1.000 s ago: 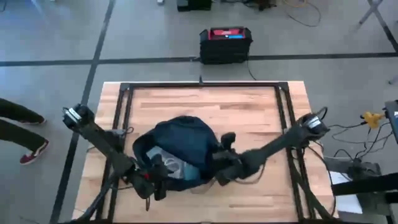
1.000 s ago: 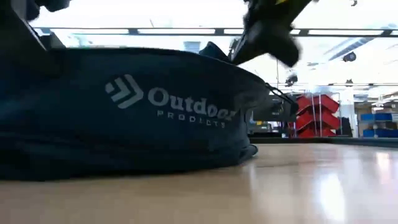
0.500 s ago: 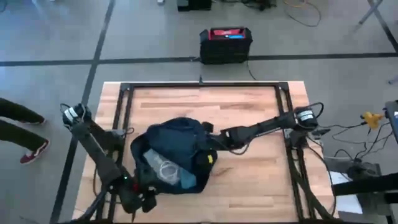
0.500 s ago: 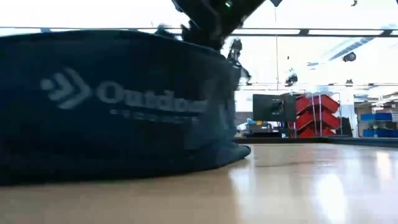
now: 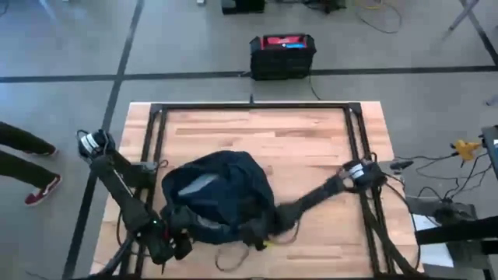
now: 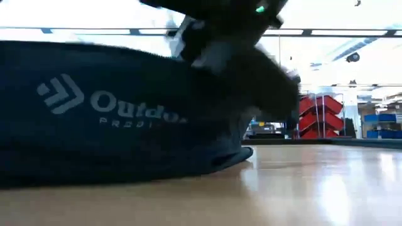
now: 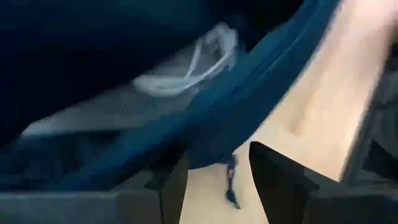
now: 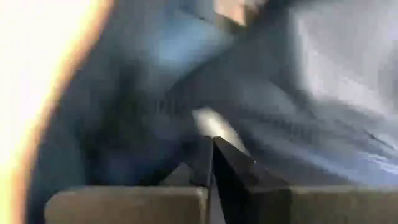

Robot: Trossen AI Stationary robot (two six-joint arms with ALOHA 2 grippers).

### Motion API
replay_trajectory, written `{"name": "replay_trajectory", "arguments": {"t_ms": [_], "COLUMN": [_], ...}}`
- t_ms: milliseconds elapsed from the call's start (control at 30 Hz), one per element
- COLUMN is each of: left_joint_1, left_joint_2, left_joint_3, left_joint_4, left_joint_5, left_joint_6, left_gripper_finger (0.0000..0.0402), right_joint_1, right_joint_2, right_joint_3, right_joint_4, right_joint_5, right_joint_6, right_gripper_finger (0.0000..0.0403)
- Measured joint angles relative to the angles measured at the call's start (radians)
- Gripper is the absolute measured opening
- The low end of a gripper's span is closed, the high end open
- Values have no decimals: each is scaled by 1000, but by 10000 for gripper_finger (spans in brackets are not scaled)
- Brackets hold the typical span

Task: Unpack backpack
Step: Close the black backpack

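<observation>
1. Backpack (image 5: pixel 222 194) lies on the table (image 5: pixel 311 140); its opening, wide earlier, has folded over.
2. Right gripper (image 5: pixel 261 229), fingers together, has swung to the backpack's near edge.
3. Left gripper (image 7: pixel 214 171), fingers apart, stays beside the backpack's near-left rim, gripping nothing visible.
4. Contents not yet removed.

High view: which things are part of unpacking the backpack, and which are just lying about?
Part of the job:
backpack, on the table
left gripper, open at the backpack's near edge
right gripper, shut against the backpack's fabric

Lying about:
black box with red top, on the floor beyond the table
person's legs, left of the table
</observation>
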Motion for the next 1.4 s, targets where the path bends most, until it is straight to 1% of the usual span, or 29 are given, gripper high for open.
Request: {"name": "replay_trajectory", "arguments": {"t_ms": [33,67,100,133,200,267,333,400,433,467,500,567,600,633,667,700,767,800,833,867,933,967,1033,1200,1233,1300,1400], "left_joint_1": [0,0,0,0,2,9,36,86,122,170,226,350,417,480,542,595,675,698,708,708,681,658,592,364,317,220,107], "left_joint_2": [0,0,-1,-2,-3,-3,-3,-5,-5,-5,-6,-6,-4,-1,0,1,4,4,4,4,4,4,4,17,22,27,35], "left_joint_3": [20,36,53,67,84,88,88,88,87,88,89,90,90,90,90,90,90,90,90,90,90,90,90,90,90,90,90], "left_joint_4": [-23,-28,-24,-21,-3,28,30,20,19,25,33,81,110,149,195,233,326,369,402,424,437,427,393,384,393,409,419], "left_joint_5": [-69,-150,-239,-329,-503,-648,-731,-754,-748,-719,-665,-522,-456,-395,-324,-232,-13,103,203,281,378,403,418,420,403,334,159], "left_joint_6": [51,111,176,242,368,474,536,554,555,567,593,695,760,821,889,951,1025,1042,1047,1047,1022,998,929,672,623,549,485], "left_gripper_finger": [156,156,156,156,156,156,156,156,156,156,156,156,156,156,156,156,156,156,156,156,156,156,156,156,156,156,156], "right_joint_1": [17,31,43,50,61,56,33,-2,-22,-45,-71,-118,-139,-156,-168,-178,-184,-186,-190,-192,-192,-192,-192,-192,-192,-190,-199], "right_joint_2": [2,3,-1,-9,-47,-91,-137,-182,-210,-237,-262,-306,-317,-323,-326,-326,-328,-329,-329,-329,-328,-328,-328,-325,-326,-325,-326], "right_joint_3": [13,26,38,52,73,95,104,106,105,100,94,74,66,59,53,47,34,23,8,-8,-42,-59,-88,-146,-153,-159,-160], "right_joint_4": [-19,-25,-30,-39,-103,-195,-345,-483,-533,-570,-587,-587,-582,-582,-584,-588,-612,-624,-633,-633,-625,-616,-594,-461,-423,-380,-346], "right_joint_5": [134,230,293,315,305,277,244,160,93,7,-95,-286,-368,-419,-450,-466,-477,-483,-494,-511,-530,-530,-529,-529,-532,-541,-549], "right_joint_6": [-58,-115,-164,-189,-165,-50,115,318,422,516,592,688,721,743,751,751,737,734,731,727,719,714,703,691,676,628,607], "right_gripper_finger": [0,0,0,0,0,0,0,0,0,0,0,0,0,0,0,0,1,3,7,13,27,36,54,94,101,113,130]}}
